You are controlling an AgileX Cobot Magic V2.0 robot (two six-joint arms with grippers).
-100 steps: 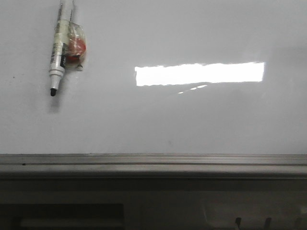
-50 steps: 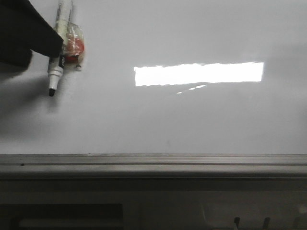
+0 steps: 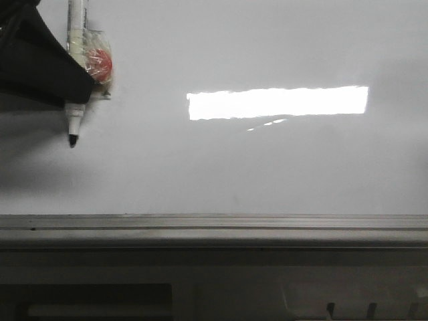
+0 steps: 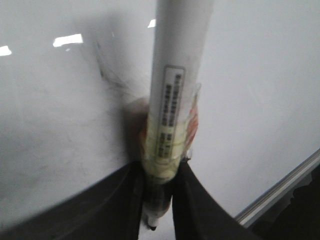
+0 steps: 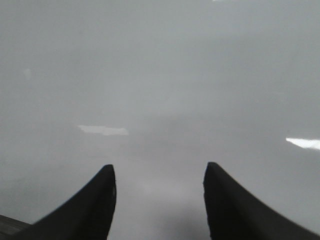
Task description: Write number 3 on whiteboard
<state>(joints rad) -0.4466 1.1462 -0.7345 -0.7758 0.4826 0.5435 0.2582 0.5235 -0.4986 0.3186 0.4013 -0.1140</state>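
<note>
The whiteboard [image 3: 267,174] is a glossy pale grey board with a grey metal ledge [image 3: 214,224] along its near edge. No drawn number 3 shows on it in any view. A white marker [image 3: 77,27] with a black tip [image 3: 72,140] lies at the board's far left, with a red piece wrapped in clear tape [image 3: 99,61] on its side. My left gripper [image 3: 60,77] is shut on the marker [image 4: 177,75], jaws pressed on both sides of its lower barrel [image 4: 159,172]. My right gripper [image 5: 159,172] is open and empty over bare board [image 5: 160,75]; it is out of the front view.
A bright white rectangular glare [image 3: 277,102] sits at the board's middle. Below the ledge runs a dark grey panel [image 3: 100,297] with slots.
My left gripper came in from the upper left and closed over the marker. The marker has straightened and its tip has shifted slightly toward the ledge.
</note>
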